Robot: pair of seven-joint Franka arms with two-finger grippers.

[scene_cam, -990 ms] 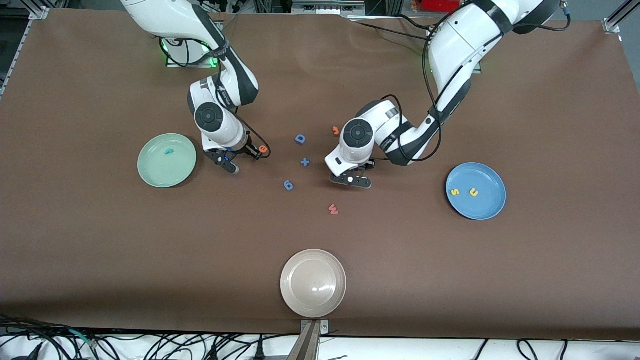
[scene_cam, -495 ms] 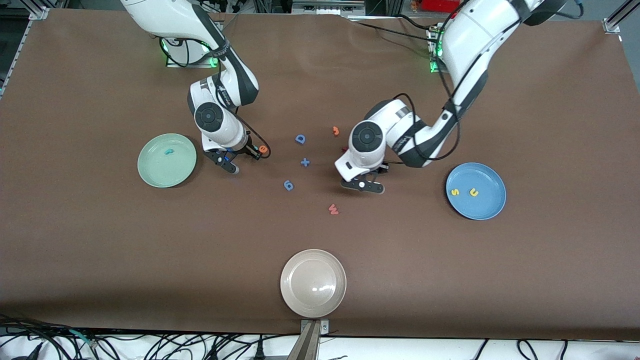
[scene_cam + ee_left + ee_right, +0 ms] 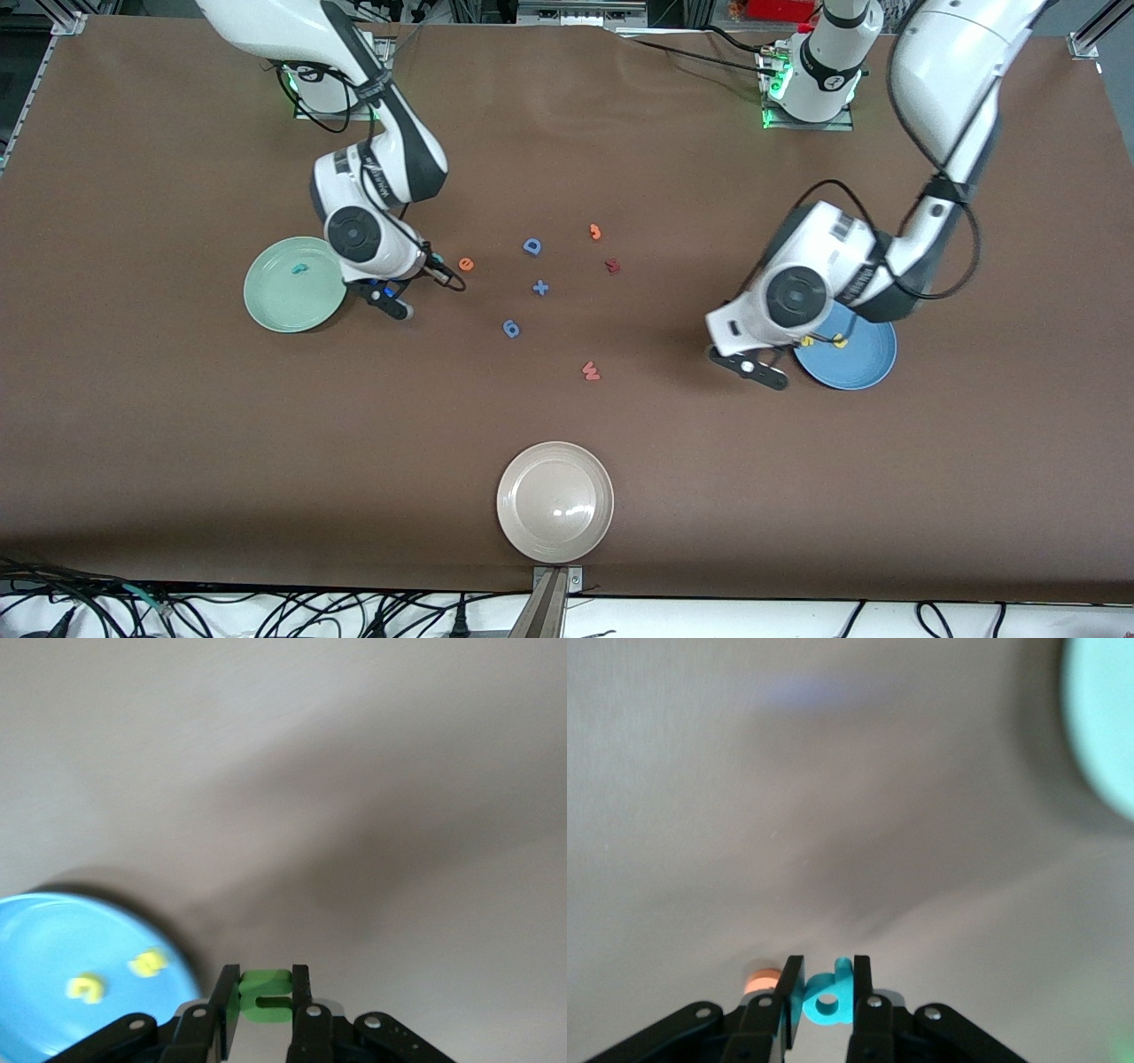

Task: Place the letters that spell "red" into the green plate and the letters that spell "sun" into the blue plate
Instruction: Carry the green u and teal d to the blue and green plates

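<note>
Carrying a letter apiece, both arms appear to be on the way to their plates, which would explain why each hand hangs so close to a rim. The left gripper (image 3: 264, 1028) is pinched nearly closed on the green "n" (image 3: 266, 996), the foam piece held between its two fingers, and it hovers over bare table just beside the blue plate (image 3: 864, 372) at the left arm's end; a yellow "s" (image 3: 149, 963) and a yellow "u" (image 3: 84, 987) already lie in that plate, so my guess is this drop would finish "sun". The right gripper (image 3: 821, 1014) is likewise clamped tight, on the teal "d" (image 3: 829, 997), over the table just beside the green plate (image 3: 275, 310) at the right arm's end, where one teal letter (image 3: 299, 268), presumably the "r", already rests. The orange "e" (image 3: 466, 263) lies loose on the cloth near that hand, not yet collected, so "red" needs one more trip. The blue "D" (image 3: 532, 246), the red "w" (image 3: 591, 370) and the beige plate (image 3: 555, 501) sit untouched, as they belong to neither word.
</note>
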